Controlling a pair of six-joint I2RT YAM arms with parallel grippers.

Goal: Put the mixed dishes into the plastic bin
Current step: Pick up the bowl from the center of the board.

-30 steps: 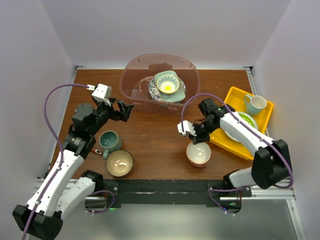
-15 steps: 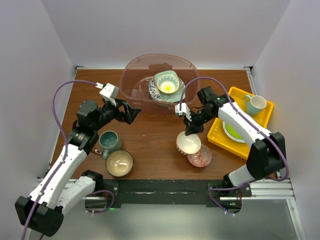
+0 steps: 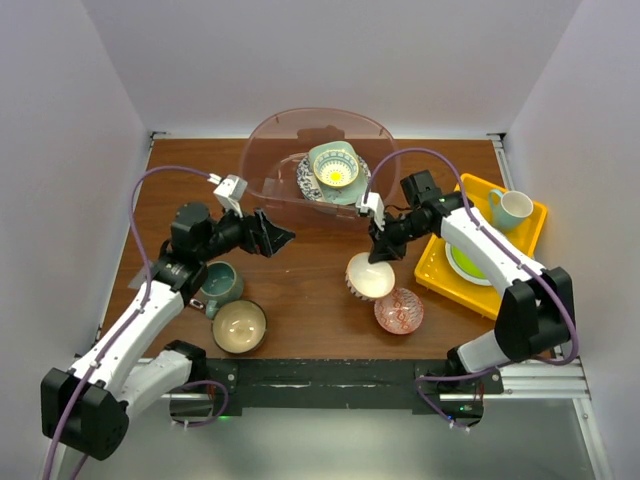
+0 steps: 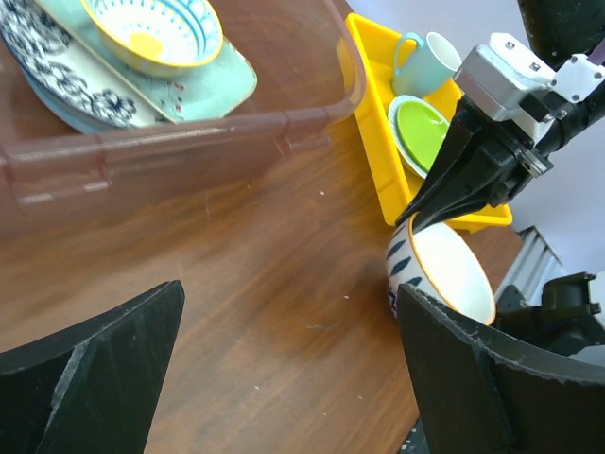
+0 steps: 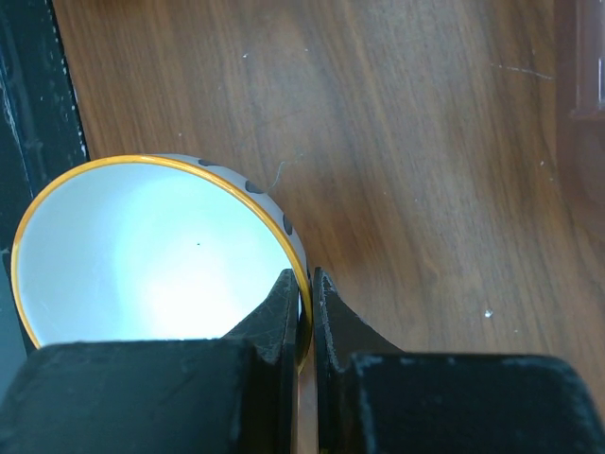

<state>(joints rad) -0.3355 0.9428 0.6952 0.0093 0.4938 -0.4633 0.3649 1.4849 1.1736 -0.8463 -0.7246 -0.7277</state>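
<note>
One plastic bin (image 3: 262, 165) at the far side holds three stacked dishes (image 3: 335, 170). One yellow tray (image 3: 472, 190) lies to its right. Four dishes are outside the bin and tray. My right gripper (image 3: 377, 258) pinches the rim of a tilted white bowl (image 3: 370, 278), near the bin's front. A pink bowl (image 3: 399, 311), tan bowl (image 3: 239, 326) and teal mug (image 3: 218, 281) stand on the table (image 3: 300, 290). My left gripper (image 3: 280, 238) is spread wide and empty.

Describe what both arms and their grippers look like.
Both the left arm and right arm have white links with black joints. A purple cable loops along each. Each wrist carries a small white camera block; the fingers are matte black tapered wedges.
</note>
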